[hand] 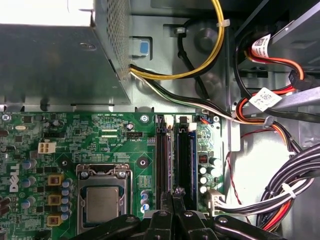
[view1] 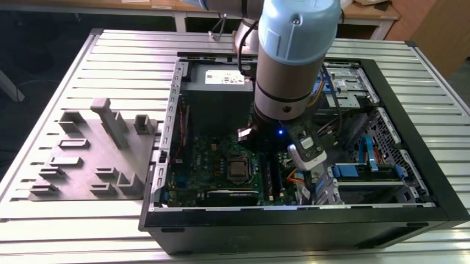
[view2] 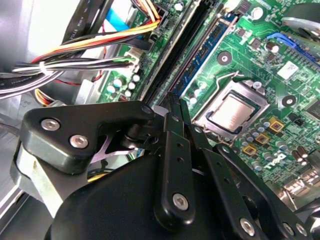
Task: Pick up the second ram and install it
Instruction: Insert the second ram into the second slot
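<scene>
gripper (hand: 174, 200) pressed together, second ram (hand: 170, 155) prob. just beyond tips

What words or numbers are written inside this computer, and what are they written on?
Only "DELL" on the motherboard is clear enough to quote for sure.
White sticker on the power supply, exterior view: dark print, too small to read.
White tag on the red cable, first wrist view: marks too blurred to read.
Motherboard, first wrist view: tiny white lettering, too small to trust.
Small white label on the motherboard, second wrist view: blurred.
</scene>
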Available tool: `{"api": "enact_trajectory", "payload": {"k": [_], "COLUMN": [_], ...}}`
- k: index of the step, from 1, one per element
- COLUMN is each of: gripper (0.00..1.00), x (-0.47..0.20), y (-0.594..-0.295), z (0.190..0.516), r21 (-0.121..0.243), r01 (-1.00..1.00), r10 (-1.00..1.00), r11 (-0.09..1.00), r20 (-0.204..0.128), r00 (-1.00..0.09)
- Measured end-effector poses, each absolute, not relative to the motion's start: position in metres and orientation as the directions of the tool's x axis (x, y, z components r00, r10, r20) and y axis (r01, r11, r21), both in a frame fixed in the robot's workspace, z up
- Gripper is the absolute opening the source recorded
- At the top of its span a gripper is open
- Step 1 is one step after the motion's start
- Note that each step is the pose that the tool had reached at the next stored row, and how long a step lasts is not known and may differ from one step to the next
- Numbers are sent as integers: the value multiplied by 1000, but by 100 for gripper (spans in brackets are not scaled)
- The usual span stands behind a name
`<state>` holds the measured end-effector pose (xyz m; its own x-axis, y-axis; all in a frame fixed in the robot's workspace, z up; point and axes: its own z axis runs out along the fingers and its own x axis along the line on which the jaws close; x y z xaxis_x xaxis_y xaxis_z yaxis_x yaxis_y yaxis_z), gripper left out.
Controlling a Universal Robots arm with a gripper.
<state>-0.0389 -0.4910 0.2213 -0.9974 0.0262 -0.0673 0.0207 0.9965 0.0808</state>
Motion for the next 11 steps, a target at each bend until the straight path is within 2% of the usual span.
{"api": "enact_trajectory", "payload": {"k": [11], "gripper": [9], "x": [-39], "y": [-491], "z": [219], "r21": [81], "r01": [21], "r10": [26], "r11": [997], "r20": [-67], "r00": [-997]}}
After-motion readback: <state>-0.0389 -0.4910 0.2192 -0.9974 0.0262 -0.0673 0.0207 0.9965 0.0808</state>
